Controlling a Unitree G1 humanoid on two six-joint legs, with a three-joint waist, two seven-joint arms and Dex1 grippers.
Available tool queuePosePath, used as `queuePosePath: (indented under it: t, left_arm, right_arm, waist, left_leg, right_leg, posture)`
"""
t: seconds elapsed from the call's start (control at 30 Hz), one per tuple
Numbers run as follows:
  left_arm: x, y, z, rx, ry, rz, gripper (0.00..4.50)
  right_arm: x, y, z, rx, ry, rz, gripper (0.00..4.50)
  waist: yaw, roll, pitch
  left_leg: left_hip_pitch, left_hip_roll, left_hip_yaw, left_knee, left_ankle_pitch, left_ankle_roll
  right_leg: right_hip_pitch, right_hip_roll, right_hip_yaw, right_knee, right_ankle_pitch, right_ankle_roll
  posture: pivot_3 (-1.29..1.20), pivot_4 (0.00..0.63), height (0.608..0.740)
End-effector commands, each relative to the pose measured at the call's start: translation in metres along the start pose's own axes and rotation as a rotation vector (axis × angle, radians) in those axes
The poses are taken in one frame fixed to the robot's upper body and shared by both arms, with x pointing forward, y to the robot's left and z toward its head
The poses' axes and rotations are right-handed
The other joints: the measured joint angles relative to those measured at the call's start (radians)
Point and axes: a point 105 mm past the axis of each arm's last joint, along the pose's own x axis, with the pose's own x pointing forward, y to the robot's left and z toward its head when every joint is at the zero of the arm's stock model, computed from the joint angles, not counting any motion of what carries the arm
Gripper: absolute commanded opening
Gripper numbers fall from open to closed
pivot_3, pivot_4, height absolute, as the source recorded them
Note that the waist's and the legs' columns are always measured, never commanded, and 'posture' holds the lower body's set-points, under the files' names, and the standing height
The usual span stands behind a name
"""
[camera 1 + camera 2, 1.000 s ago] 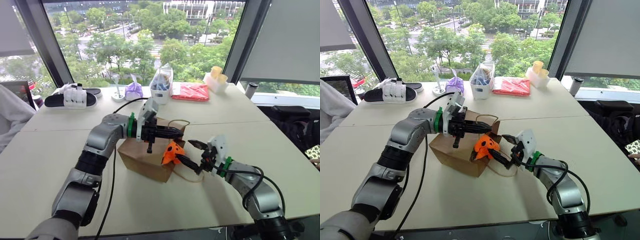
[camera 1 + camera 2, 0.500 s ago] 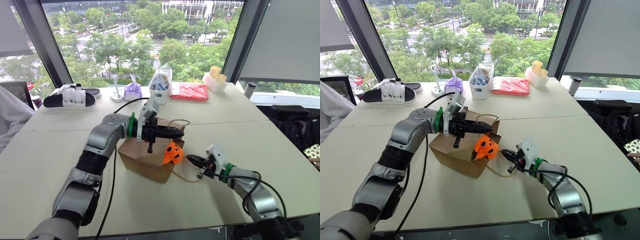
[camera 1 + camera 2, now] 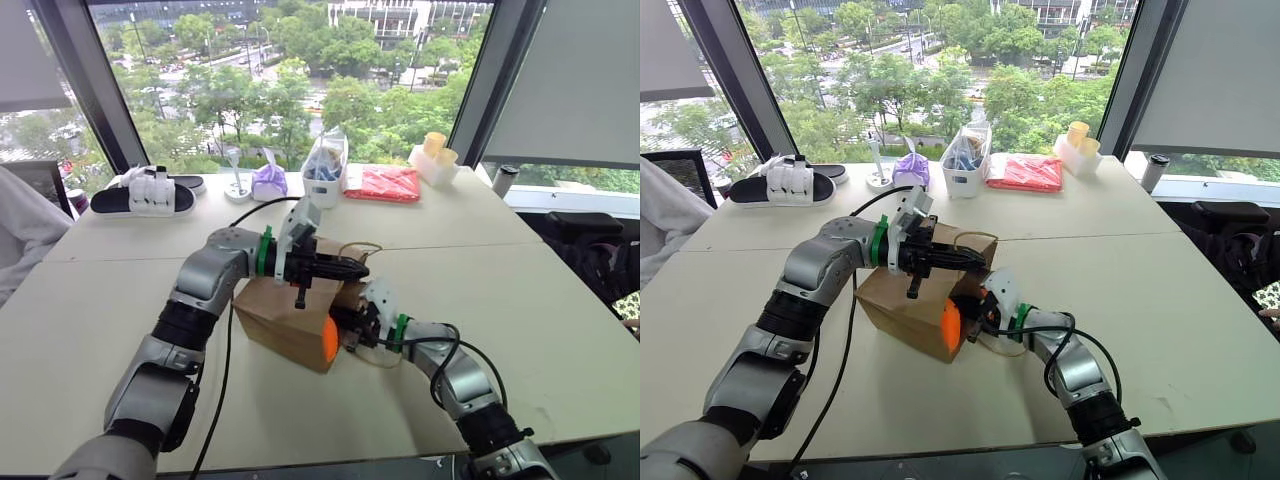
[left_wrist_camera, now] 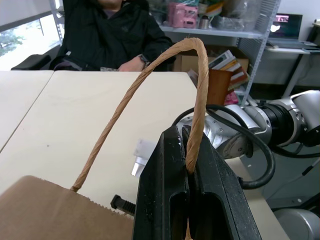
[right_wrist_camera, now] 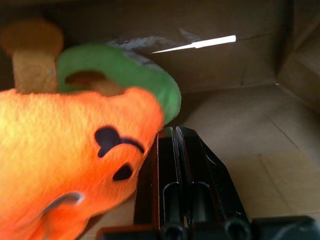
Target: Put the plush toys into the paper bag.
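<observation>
We see a bright orange plush toy (image 5: 65, 150) with black face markings and a plain brown paper bag (image 3: 285, 320).

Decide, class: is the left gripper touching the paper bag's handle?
Touching. The left wrist view shows the left gripper shut on the twisted handle of the paper bag; the cord runs down between its two black fingers.

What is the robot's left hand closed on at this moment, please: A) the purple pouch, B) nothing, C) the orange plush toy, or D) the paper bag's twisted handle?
D: the left hand is shut on the tan twisted handle of the paper bag.
</observation>
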Motion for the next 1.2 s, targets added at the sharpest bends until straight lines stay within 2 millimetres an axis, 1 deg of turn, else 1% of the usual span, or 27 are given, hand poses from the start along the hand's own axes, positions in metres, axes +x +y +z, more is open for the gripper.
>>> queuePosePath:
  t: [0.03, 0.13, 0.23, 0.3, 0.43, 0.5, 0.57, 0.6, 0.63, 0.7, 0.73, 0.77, 0.87, 0.9, 1.03, 1.13, 1.2]
  left_arm:
    - [-0.002, -0.002, 0.008, 0.056, 0.006, -0.001, 0.0]
    - [-0.003, -0.001, 0.005, 0.053, 0.012, 0.004, 0.0]
    - [-0.002, -0.001, 0.004, 0.051, 0.009, 0.005, 0.0]
    - [-0.001, -0.001, 0.003, 0.048, 0.005, 0.005, 0.0]
    - [0.001, -0.001, 0.003, 0.046, -0.003, 0.004, 0.0]
    - [0.001, -0.001, 0.004, 0.046, -0.005, 0.004, 0.0]
    - [0.001, -0.001, 0.004, 0.047, -0.007, 0.005, 0.0]
    - [0.0, -0.001, 0.004, 0.047, -0.007, 0.006, 0.0]
    - [0.0, -0.001, 0.004, 0.047, -0.006, 0.007, 0.0]
    - [-0.001, -0.002, 0.003, 0.046, -0.004, 0.007, 0.0]
    - [-0.001, -0.002, 0.003, 0.045, -0.003, 0.008, 0.0]
    - [-0.001, -0.002, 0.003, 0.045, -0.003, 0.007, 0.0]
    - [-0.001, -0.002, 0.003, 0.044, -0.005, 0.005, 0.0]
    - [0.0, -0.002, 0.003, 0.044, -0.005, 0.004, 0.0]
    - [0.0, -0.001, 0.004, 0.044, -0.007, 0.005, 0.0]
    - [0.0, 0.0, 0.004, 0.043, -0.008, 0.007, 0.0]
    - [0.0, 0.0, 0.004, 0.041, -0.008, 0.009, 0.0]
  right_arm:
    - [-0.02, -0.015, 0.006, -0.053, -0.021, -0.099, 0.05]
    - [-0.043, -0.025, 0.007, -0.056, -0.022, -0.181, 0.05]
    - [-0.061, -0.028, 0.009, -0.048, -0.023, -0.236, 0.05]
    - [-0.067, -0.027, 0.01, -0.04, -0.021, -0.254, 0.05]
    - [-0.071, -0.019, 0.006, -0.032, 0.005, -0.253, 0.05]
    - [-0.078, -0.022, 0.006, -0.025, 0.01, -0.281, 0.05]
    - [-0.092, -0.029, 0.014, -0.015, -0.011, -0.325, 0.05]
    - [-0.097, -0.029, 0.016, -0.017, -0.015, -0.33, 0.28]
    - [-0.101, -0.024, 0.018, -0.018, -0.011, -0.306, 0.58]
    - [-0.105, -0.013, 0.017, -0.017, 0.013, -0.255, 1.32]
    - [-0.107, -0.01, 0.017, -0.015, 0.022, -0.25, 1.88]
    - [-0.107, -0.008, 0.016, -0.006, 0.03, -0.248, 2.33]
    - [-0.107, 0.001, 0.005, -0.01, 0.091, -0.212, 3.95]
    - [-0.106, 0.004, 0.002, -0.007, 0.104, -0.202, 4.4]
    - [-0.104, 0.005, -0.004, -0.002, 0.119, -0.202, 4.4]
    - [-0.1, 0.016, -0.007, 0.032, 0.12, -0.144, 4.4]
    - [-0.093, 0.02, -0.008, 0.063, 0.112, -0.118, 4.4]
  waist:
    - [0.002, 0.0, 0.0]
    - [0.001, 0.0, 0.0]
    - [0.0, 0.0, 0.0]
    - [-0.003, 0.0, 0.0]
    - [-0.001, 0.0, 0.0]
    - [0.0, 0.0, 0.0]
    - [0.003, 0.0, 0.0]
    - [0.004, 0.0, 0.0]
    - [0.005, 0.0, 0.0]
    - [0.005, 0.0, 0.0]
    - [0.003, 0.0, 0.0]
    - [0.002, 0.0, 0.0]
    - [-0.001, 0.0, 0.0]
    - [0.0, 0.0, 0.0]
    - [0.001, 0.0, 0.0]
    - [0.004, 0.0, 0.0]
    - [0.003, 0.0, 0.0]
  left_leg:
    - [0.0, 0.0, 0.0, 0.0, 0.0, 0.0]
    - [0.0, -0.001, 0.0, 0.0, 0.0, 0.001]
    - [-0.001, -0.001, 0.0, 0.0, -0.001, 0.001]
    - [0.0, 0.0, 0.0, 0.0, -0.002, 0.004]
    - [0.001, 0.001, 0.0, 0.0, -0.002, 0.004]
    - [0.0, 0.0, 0.0, 0.0, -0.002, 0.004]
    - [0.0, 0.0, 0.0, 0.0, -0.002, 0.004]
    - [0.0, 0.0, 0.0, 0.0, -0.002, 0.004]
    - [0.0, 0.0, 0.0, 0.001, -0.002, 0.004]
    - [0.0, 0.0, 0.0, 0.001, -0.002, 0.004]
    - [0.0, 0.0, 0.0, 0.0, -0.003, 0.005]
    - [0.0, 0.0, 0.0, 0.0, -0.003, 0.005]
    - [0.001, 0.0, 0.0, 0.0, -0.003, 0.005]
    - [0.001, 0.0, 0.0, 0.0, -0.003, 0.005]
    - [0.001, 0.0, 0.0, 0.001, -0.003, 0.005]
    - [0.001, 0.0, 0.0, 0.001, -0.003, 0.005]
    - [0.001, 0.0, 0.0, 0.001, -0.003, 0.005]
  right_leg:
    - [0.0, 0.0, 0.0, 0.0, 0.0, 0.0]
    - [0.0, 0.0, 0.0, 0.0, 0.0, 0.0]
    - [0.0, 0.0, 0.0, 0.0, 0.0, 0.0]
    - [0.0, 0.0, 0.0, 0.0, 0.0, 0.0]
    - [0.0, 0.001, 0.0, 0.0, 0.0, 0.0]
    - [0.0, 0.001, 0.0, 0.0, 0.0, 0.0]
    - [0.0, 0.0, 0.0, 0.0, 0.0, 0.0]
    - [0.0, 0.0, 0.0, 0.0, 0.0, 0.0]
    - [0.0, 0.0, 0.0, 0.0, 0.0, 0.0]
    - [0.001, 0.0, 0.0, -0.001, 0.0, 0.0]
    - [0.001, 0.0, 0.0, -0.001, 0.0, 0.0]
    - [0.001, 0.0, 0.0, -0.001, 0.0, 0.0]
    - [0.001, 0.0, 0.0, -0.001, 0.0, 0.0]
    - [0.001, 0.0, 0.0, -0.001, 0.0, 0.0]
    - [0.001, 0.001, 0.0, -0.001, 0.0, 0.0]
    - [0.001, 0.0, 0.0, -0.001, 0.0, 0.0]
    - [0.001, 0.0, 0.0, -0.001, 0.0, 0.0]
  posture:
    - [0.0, 0.15, 0.74]
    - [0.0, 0.15, 0.74]
    - [0.0, 0.15, 0.74]
    - [0.0, 0.15, 0.74]
    - [0.0, 0.15, 0.74]
    - [0.0, 0.15, 0.74]
    - [0.0, 0.15, 0.74]
    - [0.0, 0.15, 0.74]
    - [0.0, 0.15, 0.74]
    - [0.0, 0.15, 0.74]
    - [0.0, 0.15, 0.74]
    - [0.0, 0.15, 0.74]
    - [0.0, 0.15, 0.74]
    - [0.0, 0.15, 0.74]
    - [0.0, 0.15, 0.74]
    - [0.0, 0.15, 0.74]
    - [0.0, 0.15, 0.74]
